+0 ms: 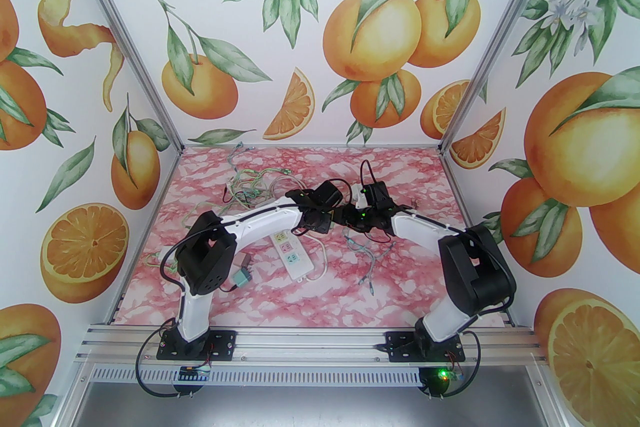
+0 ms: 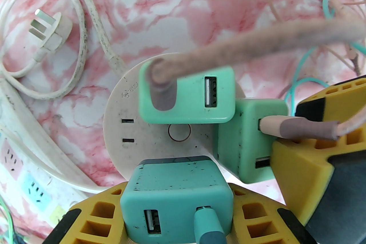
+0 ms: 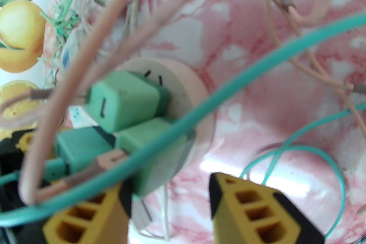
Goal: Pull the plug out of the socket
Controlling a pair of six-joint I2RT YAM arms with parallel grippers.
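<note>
Between the left jaws point(image 2: 177, 194) sits a teal plug point(image 2: 174, 177) with a yellow finger pressed against each flank; these jaws are drawn narrow and holding it. The plug's base is clear of the round white socket point(image 2: 128, 111). A teal cable point(image 2: 207, 225) enters the plug's outer face beside a USB port.

Just beyond the left jaws, a second teal plug point(image 2: 186, 97) stands in the far side of the same socket, with a thick pink cable point(image 2: 257, 45) running out of it. To the right of the left jaws, a third teal plug point(image 2: 251, 137) is seated in the socket's right edge and carries a pink connector point(image 2: 274, 125).

The right jaws point(image 3: 171, 185) stand partly apart at the outer end of this third plug. One finger is at its side and the other stands clear, so nothing is gripped.

Left of the left jaws lies a white power strip point(image 2: 25, 168). Farther off on that side, a white cord point(image 2: 83, 25) and three-pin plug point(image 2: 48, 28) rest on the pink marbled counter point(image 2: 171, 22). Loose cables point(image 3: 286, 45), pink and teal, trail beyond both jaws.
</note>
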